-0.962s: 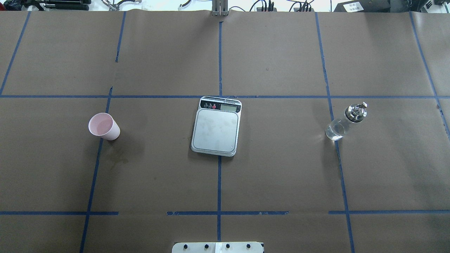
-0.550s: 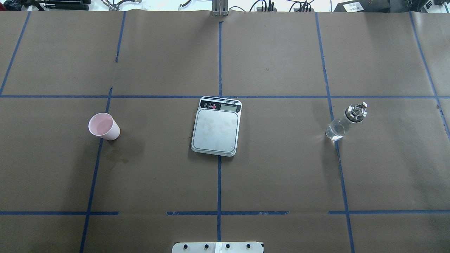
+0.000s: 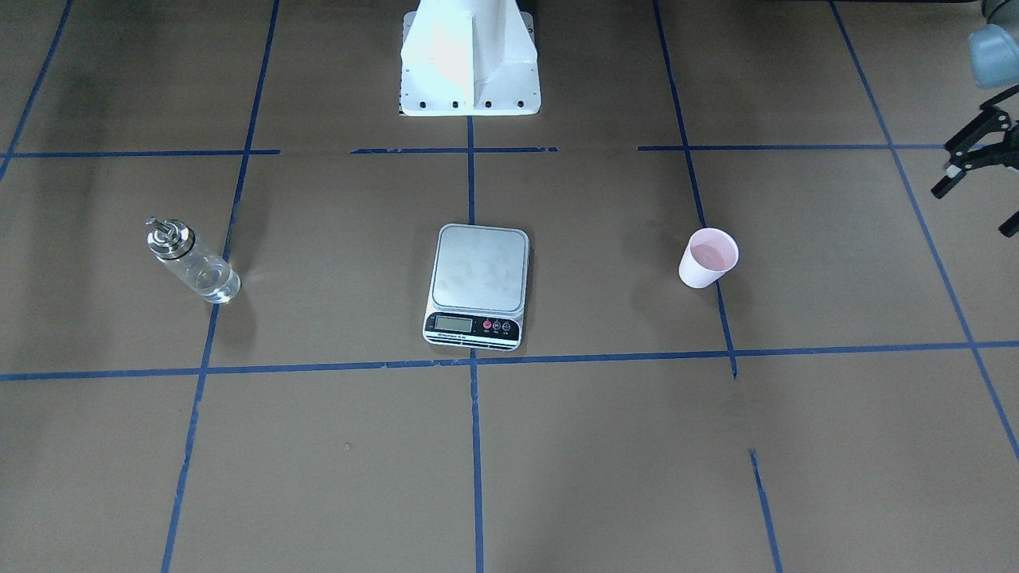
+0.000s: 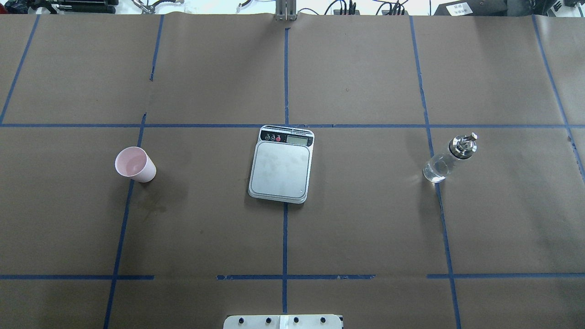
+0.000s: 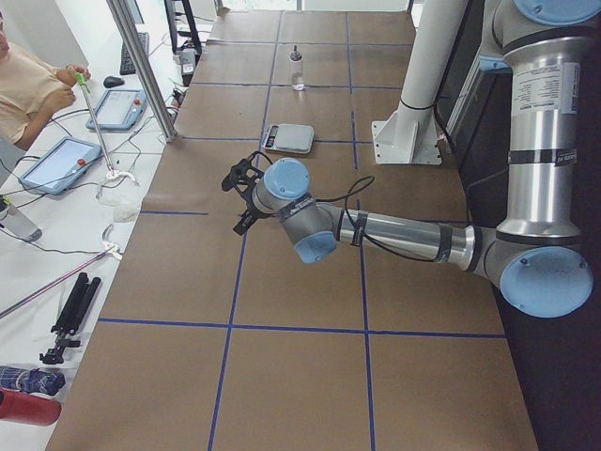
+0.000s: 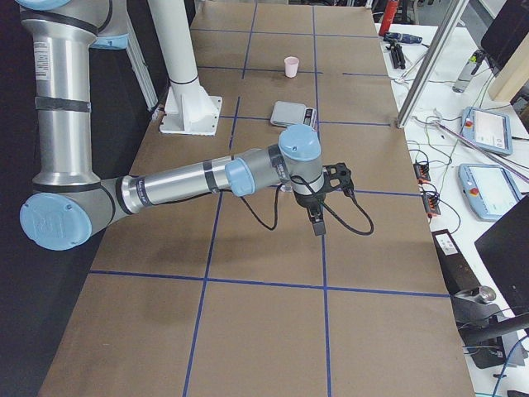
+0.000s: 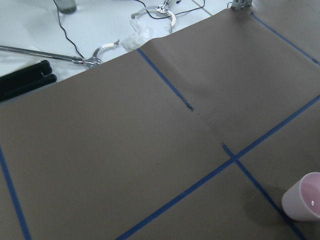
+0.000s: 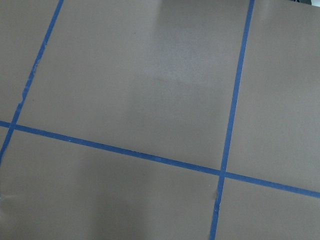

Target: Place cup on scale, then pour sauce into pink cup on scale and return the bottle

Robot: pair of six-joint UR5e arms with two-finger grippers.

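The pale pink cup (image 4: pixel 135 164) stands upright on the brown paper, left of the scale; it also shows in the front view (image 3: pixel 708 258) and low right in the left wrist view (image 7: pixel 304 197). The scale (image 4: pixel 281 169) sits at the table's centre with nothing on its steel platform (image 3: pixel 480 270). The clear glass bottle (image 4: pixel 449 158) stands right of the scale (image 3: pixel 191 263). My left gripper (image 3: pixel 971 212) hangs open and empty high over the table's left side. My right gripper (image 6: pixel 324 201) hovers at the right end, far from the bottle; it is open and empty.
The white robot base (image 3: pixel 470 60) stands at the near table edge. Blue tape lines (image 4: pixel 285 77) grid the paper. Cables and tools (image 7: pixel 95 57) lie beyond the far edge. A metal post (image 5: pixel 141 66), tablets (image 5: pixel 56 162) and a seated person are on the operators' side.
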